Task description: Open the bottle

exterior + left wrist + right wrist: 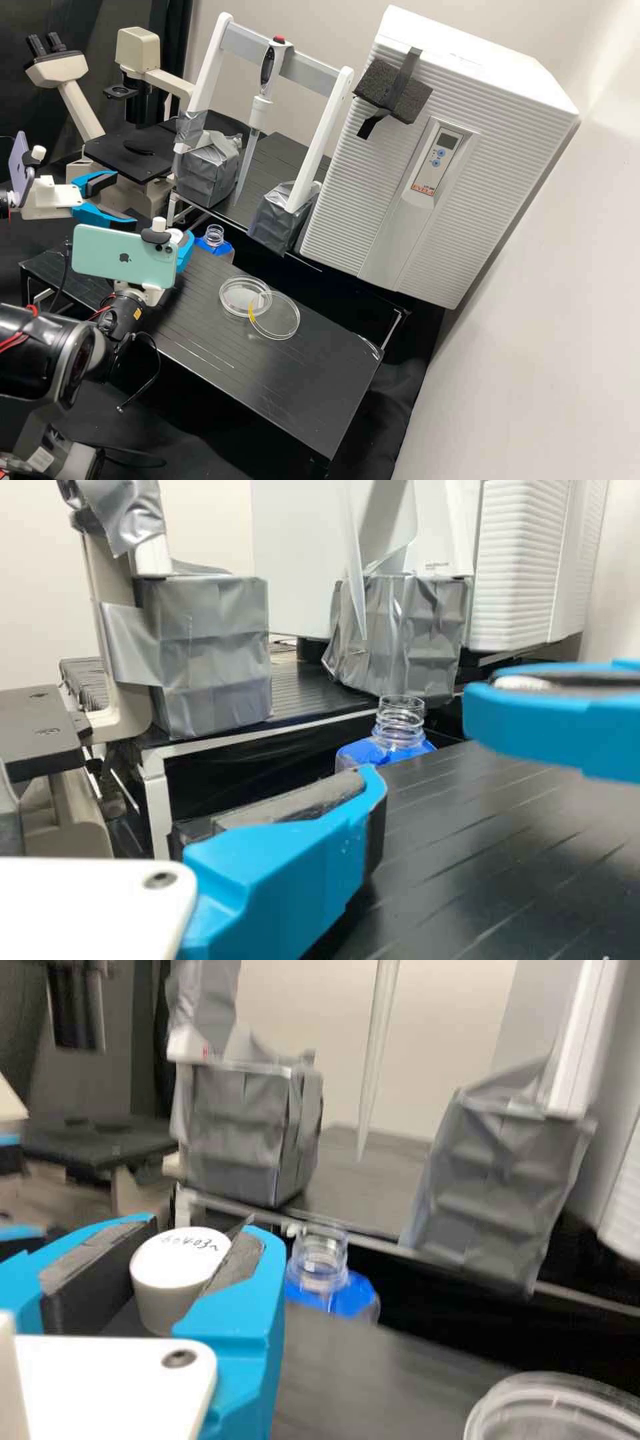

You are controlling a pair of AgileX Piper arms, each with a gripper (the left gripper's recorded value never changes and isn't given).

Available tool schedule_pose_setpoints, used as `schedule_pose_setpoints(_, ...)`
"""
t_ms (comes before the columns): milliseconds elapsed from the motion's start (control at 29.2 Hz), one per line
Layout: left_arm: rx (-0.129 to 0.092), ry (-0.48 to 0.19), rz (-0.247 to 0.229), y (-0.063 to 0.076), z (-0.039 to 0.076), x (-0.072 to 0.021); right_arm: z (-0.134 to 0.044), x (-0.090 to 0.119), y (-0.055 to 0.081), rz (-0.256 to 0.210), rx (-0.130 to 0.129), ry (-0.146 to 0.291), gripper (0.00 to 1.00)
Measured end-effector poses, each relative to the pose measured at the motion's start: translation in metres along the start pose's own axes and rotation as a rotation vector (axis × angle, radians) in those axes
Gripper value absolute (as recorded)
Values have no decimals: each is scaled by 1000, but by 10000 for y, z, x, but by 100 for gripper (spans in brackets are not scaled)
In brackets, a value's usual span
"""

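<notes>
Just beyond the right gripper (pixel 185 1245) stands the bottle (pixel 325 1270), uncapped, with a blue band around its shoulder. That gripper's fingers clamp a pale cap (pixel 178 1280). The left gripper (pixel 425 750) gapes wide, facing the bottle from farther off. Two clear petri dishes (pixel 275 317) lie touching, off to the right gripper's side.

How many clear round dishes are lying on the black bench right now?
2. One dish lies nearer the open bottle; the second dish overlaps its rim on the side away from the bottle. The teal phone on the near arm could hide more.
</notes>
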State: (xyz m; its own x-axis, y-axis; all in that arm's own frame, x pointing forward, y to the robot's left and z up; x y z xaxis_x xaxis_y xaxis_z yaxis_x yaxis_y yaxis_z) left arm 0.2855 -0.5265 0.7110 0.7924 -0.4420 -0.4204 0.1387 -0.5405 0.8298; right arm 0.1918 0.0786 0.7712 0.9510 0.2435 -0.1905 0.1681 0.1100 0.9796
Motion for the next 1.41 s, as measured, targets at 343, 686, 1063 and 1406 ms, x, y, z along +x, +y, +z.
schedule_pose_setpoints(343,0,0,0,0,0,0,87,-27,-68,-32,8,-53,0)
schedule_pose_setpoints(686,0,-2,-1,-2,7,2,96,-40,-78,-36,7,-57,100)
schedule_pose_setpoints(1063,15,-2,-1,-2,7,2,25,-80,0,29,-13,-47,100)
schedule_pose_setpoints(1406,49,15,11,20,4,1,-55,-202,145,210,-30,20,100)
